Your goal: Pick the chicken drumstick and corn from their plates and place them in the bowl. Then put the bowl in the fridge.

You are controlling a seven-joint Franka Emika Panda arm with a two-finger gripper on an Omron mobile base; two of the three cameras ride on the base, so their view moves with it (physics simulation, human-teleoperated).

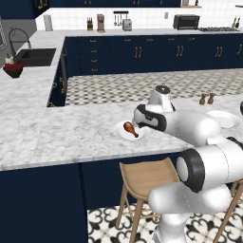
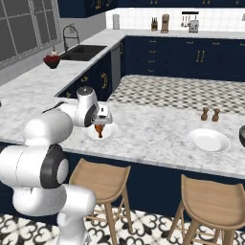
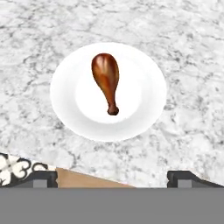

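Observation:
The chicken drumstick [image 3: 106,78] lies reddish-brown on a white plate [image 3: 144,109], thick end away from me and bone end towards me. The same drumstick [image 2: 99,130] and plate [image 2: 109,133] sit near the counter's front edge. My gripper [image 3: 113,178] hovers above it, open, with the fingertips [image 3: 43,178] wide apart and nothing between them. It points down over the plate [image 1: 121,134] and the drumstick [image 1: 130,128]. A second white plate [image 2: 209,139] to the right looks bare. The dark bowl [image 2: 242,136] is cut off by the right edge. The corn and the fridge are out of view.
Two small brown shakers [image 2: 209,115] stand behind the second plate. Wooden stools [image 2: 103,179] sit under the counter's front edge. A sink [image 2: 83,51] and a dark bowl [image 2: 51,61] of something red are far off on the left counter.

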